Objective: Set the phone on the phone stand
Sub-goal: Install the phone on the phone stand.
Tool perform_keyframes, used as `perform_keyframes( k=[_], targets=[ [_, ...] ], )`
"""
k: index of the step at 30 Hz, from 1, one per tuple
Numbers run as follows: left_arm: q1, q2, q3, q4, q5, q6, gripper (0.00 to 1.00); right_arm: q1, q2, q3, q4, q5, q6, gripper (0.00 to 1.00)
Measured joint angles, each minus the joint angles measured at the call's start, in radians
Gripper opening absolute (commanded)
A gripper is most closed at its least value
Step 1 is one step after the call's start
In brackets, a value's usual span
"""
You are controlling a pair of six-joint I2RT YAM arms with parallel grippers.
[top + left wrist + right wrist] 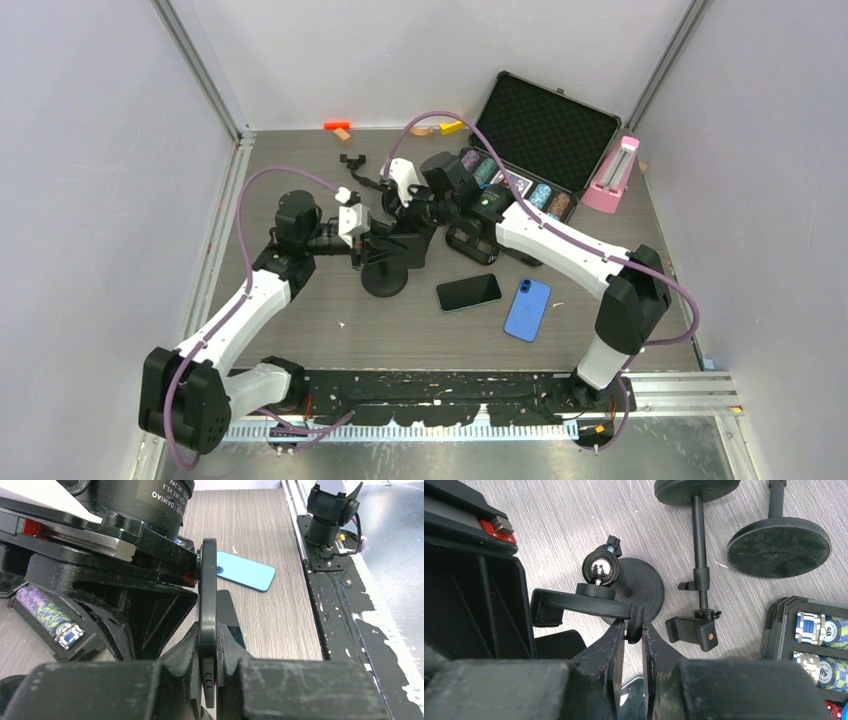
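The black phone stand stands mid-table on a round base. My left gripper is shut on its clamp plate, seen edge-on between the fingers in the left wrist view. My right gripper is shut on one end lip of the same clamp bracket, just below the chrome ball joint. A black phone and a blue phone lie flat on the table right of the stand, both untouched. The blue phone also shows in the left wrist view.
An open black case with poker chips sits at the back right, beside a pink object. Two more black stands lie close by. Small orange and yellow blocks lie at the back edge.
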Motion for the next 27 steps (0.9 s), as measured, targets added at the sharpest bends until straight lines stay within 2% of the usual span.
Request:
perform_keyframes(
  k=[10, 27],
  targets=[
    [0.018, 0.036, -0.023, 0.113, 0.052, -0.051, 0.00, 0.000, 0.001, 0.001, 0.000, 0.001, 0.000, 0.00],
    [0.076, 0.054, -0.029, 0.167, 0.114, -0.069, 0.00, 0.002, 0.007, 0.001, 0.014, 0.000, -0.001, 0.00]
  ],
)
